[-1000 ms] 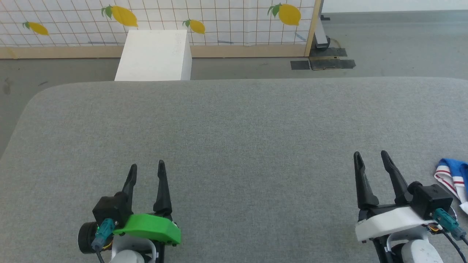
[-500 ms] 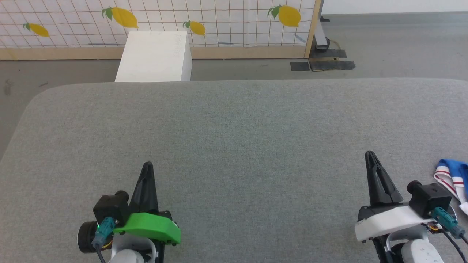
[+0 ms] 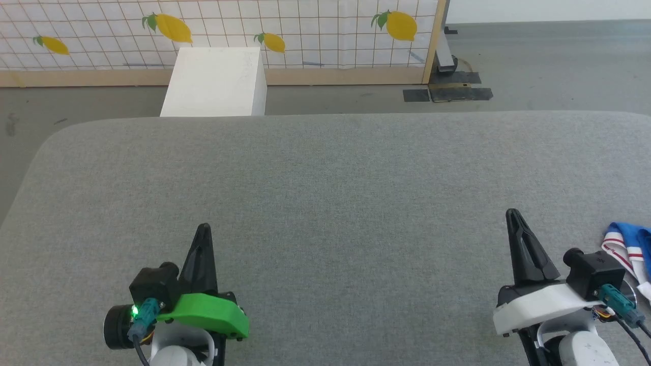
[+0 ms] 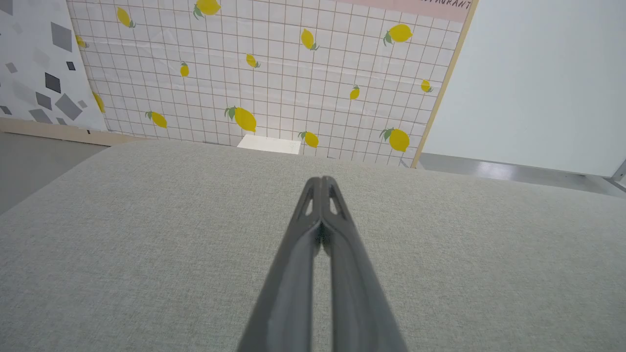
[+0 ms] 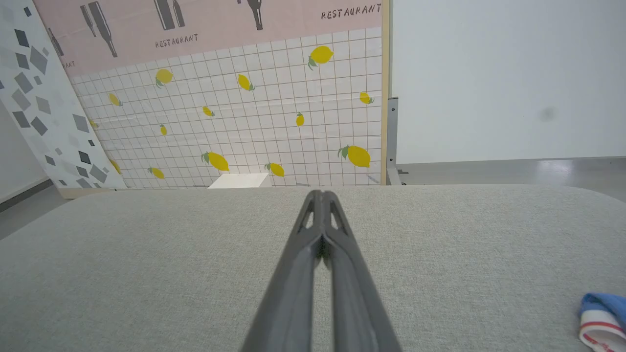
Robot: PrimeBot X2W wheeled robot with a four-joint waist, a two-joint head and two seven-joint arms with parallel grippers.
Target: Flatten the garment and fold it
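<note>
Garment: only a bunched corner of the garment (image 3: 629, 243) shows, blue cloth with a white band striped in red. It lies on the table (image 3: 325, 173) at its near right edge and is cut off by the edge of the head view.
Same corner, right wrist view: the garment (image 5: 602, 313) lies low on the table's right side, crumpled rather than flat.
Left gripper: the left gripper (image 3: 203, 227) hovers over the table's near left part, fingers pressed together tip to tip, nothing between them.
Right gripper: the right gripper (image 3: 510, 211) hovers over the table's near right part, just beside the garment but not touching it. It is also closed and empty.
Handling: likely light, soft and limp. It should drape and fold on itself when lifted, and may drag on the table's rough grey cover. It does not look fragile.
Where to hold: the striped band looks thicker than the blue body, so it seems the firmer place to pinch. Two spread points along an edge would probably pull it flat.
First need: both claws would have to open before any pinch.
Unknown: how the rest of the garment lies beyond the table's right edge of view.
</note>
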